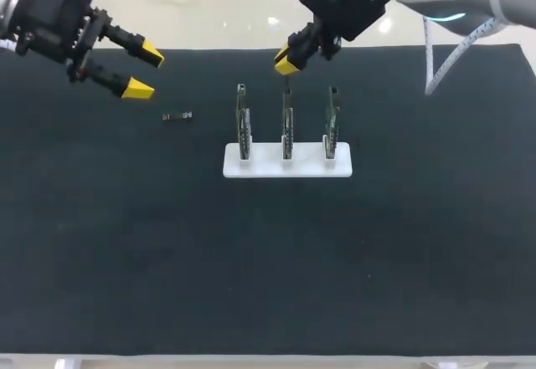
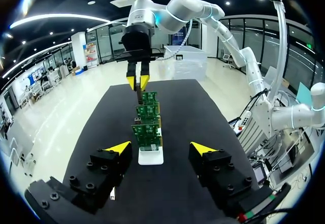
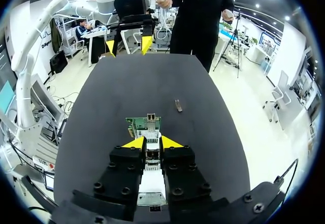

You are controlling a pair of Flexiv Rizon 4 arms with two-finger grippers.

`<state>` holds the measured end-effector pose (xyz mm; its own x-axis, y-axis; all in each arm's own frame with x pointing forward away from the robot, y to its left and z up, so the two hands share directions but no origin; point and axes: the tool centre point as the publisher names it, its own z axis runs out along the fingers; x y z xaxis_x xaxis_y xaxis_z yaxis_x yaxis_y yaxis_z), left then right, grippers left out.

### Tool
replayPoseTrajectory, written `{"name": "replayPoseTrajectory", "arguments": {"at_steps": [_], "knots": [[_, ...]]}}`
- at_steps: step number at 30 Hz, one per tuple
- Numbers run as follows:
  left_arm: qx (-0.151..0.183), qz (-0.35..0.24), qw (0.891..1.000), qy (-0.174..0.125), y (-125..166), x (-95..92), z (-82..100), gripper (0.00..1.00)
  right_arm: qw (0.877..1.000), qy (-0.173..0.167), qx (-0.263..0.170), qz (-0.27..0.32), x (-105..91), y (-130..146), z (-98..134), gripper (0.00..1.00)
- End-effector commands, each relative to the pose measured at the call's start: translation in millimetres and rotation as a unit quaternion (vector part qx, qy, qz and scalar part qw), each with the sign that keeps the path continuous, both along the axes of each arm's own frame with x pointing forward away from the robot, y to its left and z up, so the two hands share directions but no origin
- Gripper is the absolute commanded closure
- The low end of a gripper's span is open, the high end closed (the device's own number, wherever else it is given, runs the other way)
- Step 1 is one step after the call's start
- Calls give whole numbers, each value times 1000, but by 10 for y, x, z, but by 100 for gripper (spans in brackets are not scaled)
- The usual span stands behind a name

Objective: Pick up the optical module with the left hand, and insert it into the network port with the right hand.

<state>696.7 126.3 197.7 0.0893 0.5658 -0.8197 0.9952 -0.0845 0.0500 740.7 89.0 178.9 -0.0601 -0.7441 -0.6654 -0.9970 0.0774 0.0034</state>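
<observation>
The optical module lies flat on the table, apart from and to the left of the white stand that carries three upright boards. Its long side points towards the stand and nothing touches it. Your left hand hovers farther out from the stand than the module and nearer the table's far edge, with its fingers spread wide and holding nothing. Your right hand hangs above the stand's middle board, its fingers drawn almost together with a module in them. By my judgement, the pick-up of the module on the table has not yet begun.

To do it well, bring your left hand over the module first and turn the wrist so the fingers straddle its narrow width, not its length. Come straight down until the tips are nearly on the table, since the piece is small and low and a high pinch will likely slip off it. Close on the end farther from the stand, leaving the nearer end free for your right hand to take. Lift straight up before you travel towards the stand.
</observation>
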Motion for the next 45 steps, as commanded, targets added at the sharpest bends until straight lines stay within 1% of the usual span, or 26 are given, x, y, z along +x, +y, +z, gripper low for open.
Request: {"name": "replayPoseTrajectory", "arguments": {"at_steps": [1,23,38,45], "knots": [[1,2,1000,-1,-4,-12,0,0,1000,2,-4,0,7,5,-41,100],[1,2,1000,-1,-4,-12,0,0,1000,7,-24,7,50,-38,19,100],[1,2,1000,-1,-4,-12,0,0,1000,5,-17,7,34,-29,-42,100],[1,2,1000,-1,-4,-12,0,0,1000,7,-26,6,13,-19,42,100]]}}
